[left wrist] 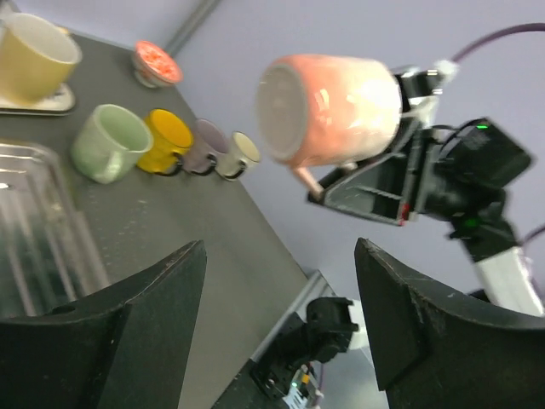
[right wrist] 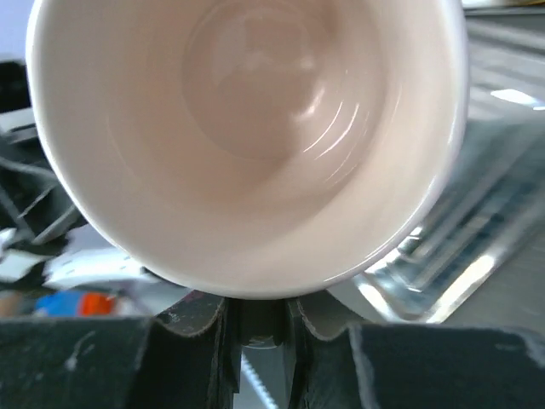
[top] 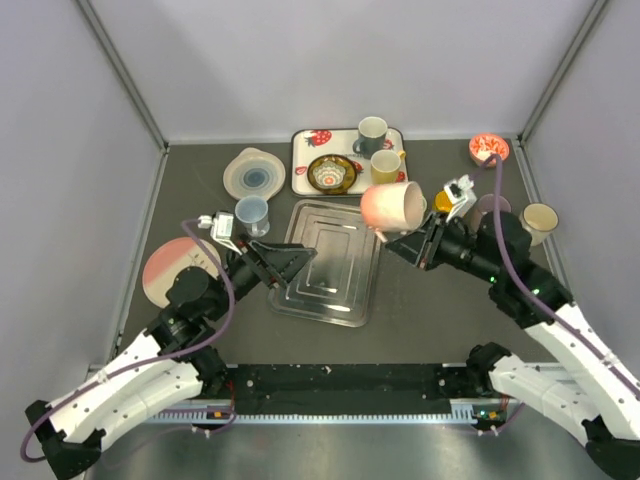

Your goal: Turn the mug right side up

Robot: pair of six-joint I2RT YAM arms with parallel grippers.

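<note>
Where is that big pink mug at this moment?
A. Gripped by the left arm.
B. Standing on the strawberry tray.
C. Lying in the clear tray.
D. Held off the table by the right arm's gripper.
D: the right gripper is shut on the pink mug, which hangs tipped sideways above the table, while the left gripper stands open and empty.

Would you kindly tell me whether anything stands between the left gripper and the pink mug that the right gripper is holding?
Nothing visible does. The pink mug hangs on its side in the right gripper, and the open left gripper faces it across empty air. The clear tray lies lower, on the table.
</note>
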